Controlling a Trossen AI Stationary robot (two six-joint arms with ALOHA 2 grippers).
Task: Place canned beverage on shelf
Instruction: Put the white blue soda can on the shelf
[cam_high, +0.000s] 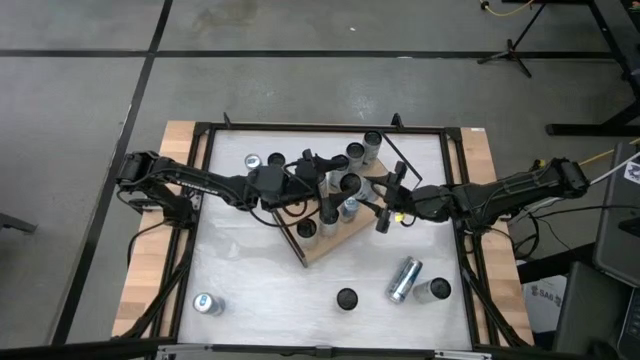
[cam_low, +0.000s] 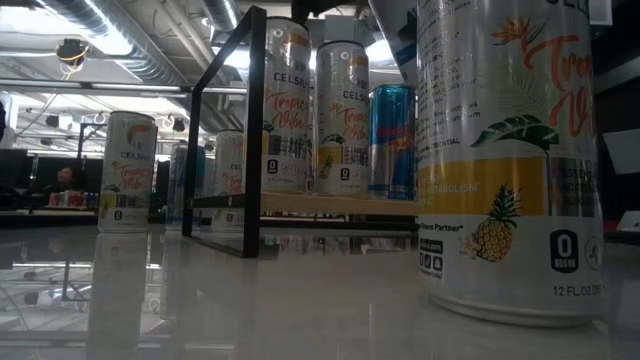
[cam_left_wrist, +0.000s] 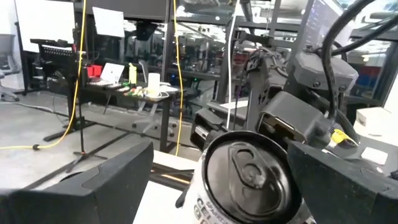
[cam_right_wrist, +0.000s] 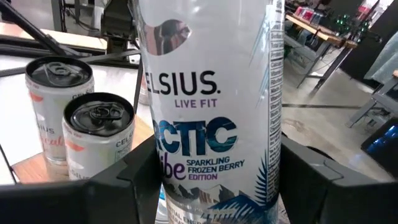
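Observation:
The shelf (cam_high: 325, 248) is a light wooden board with a black wire frame, lying askew at the table's middle. Several cans stand on it, two of them peach-and-white (cam_right_wrist: 99, 137). My right gripper (cam_right_wrist: 217, 168), coming from the table's right, is shut on a white Arctic-label can (cam_right_wrist: 211, 93) over the shelf (cam_high: 350, 184). My left gripper (cam_left_wrist: 224, 162) comes from the left at a greater height and is open. A white can's top (cam_left_wrist: 252, 177) shows between its fingers; I see no touch there. Behind that can stands the right arm (cam_left_wrist: 311, 81). My right gripper pinches the white can's side wall (cam_right_wrist: 155, 180) between its two fingers, one on either side, at about mid-height of the label. The fingers (cam_right_wrist: 323, 180) come nearly level from the table's right. The can stands upright; its base and top lie outside the view.
Loose cans stand at the far left (cam_high: 253, 161), near middle (cam_high: 372, 140), near left (cam_high: 205, 303) and near right (cam_high: 433, 290); one lies on its side (cam_high: 403, 278). The frame's black bars (cam_low: 250, 130) rise around the shelf. A big can (cam_low: 510, 150) stands close to the low camera.

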